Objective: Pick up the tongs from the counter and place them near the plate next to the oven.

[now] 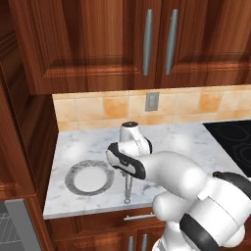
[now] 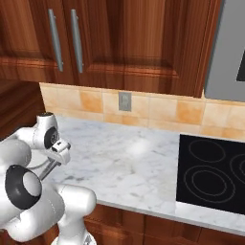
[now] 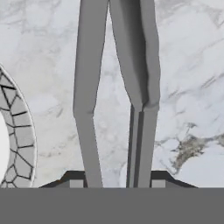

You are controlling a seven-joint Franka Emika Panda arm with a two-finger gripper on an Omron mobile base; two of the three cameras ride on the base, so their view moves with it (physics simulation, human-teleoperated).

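On the left of the white-grey marble counter [image 1: 196, 142], close to its front edge, I see the round plate with the white middle and grey speckled rim [image 1: 90, 177]. Just to its right are the slim silver metal tongs [image 1: 128, 188], their thin arms reaching toward the front edge of the counter. I think my two-finger gripper [image 3: 114, 183] is holding them, because in the hand view the two silver arms run straight up from between the dark finger tips [image 3: 158, 182]. The plate rim sits just left of the tongs there, not touching. I cannot tell if the tongs rest on the marble or hang a little above it. The tongs' long side runs beside the plate, so I think letting go is the next move.
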